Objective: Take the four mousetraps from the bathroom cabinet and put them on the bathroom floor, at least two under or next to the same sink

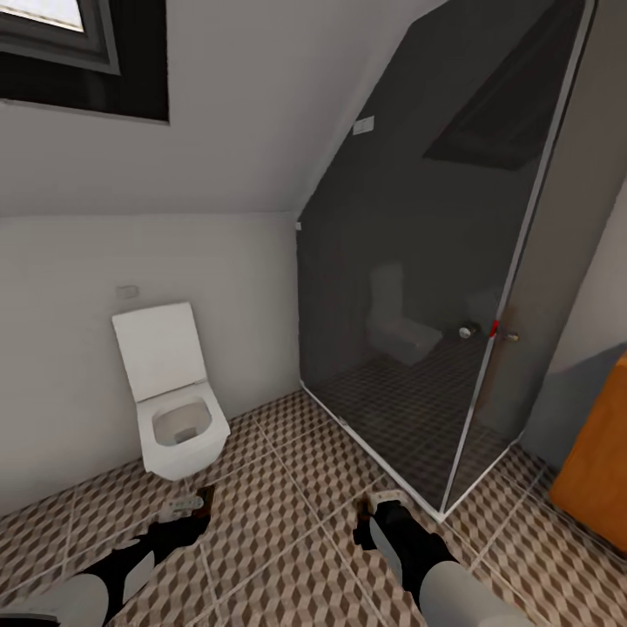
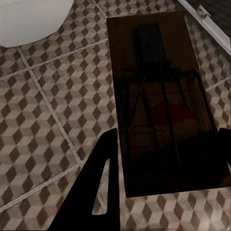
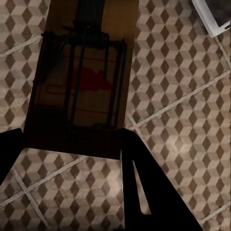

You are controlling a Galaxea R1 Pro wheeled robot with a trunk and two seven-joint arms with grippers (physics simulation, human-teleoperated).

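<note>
Evidently each gripper clamps a mousetrap: the left gripper [image 2: 163,178] holds one mousetrap [image 2: 161,103], the right gripper [image 3: 72,159] another [image 3: 79,79], both above the bathroom floor [image 1: 287,514] near the toilet [image 1: 174,409]. Light, stiff wooden slabs; pinch the board edges, clear of the wires.

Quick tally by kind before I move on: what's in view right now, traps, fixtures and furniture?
Mousetraps: 2, one in the left gripper (mousetrap), one in the right gripper (mousetrap)
Toilet: 1
Glass shower enclosure: 1
Orange-brown cabinet: 1
Window: 1
Total: 6
</note>
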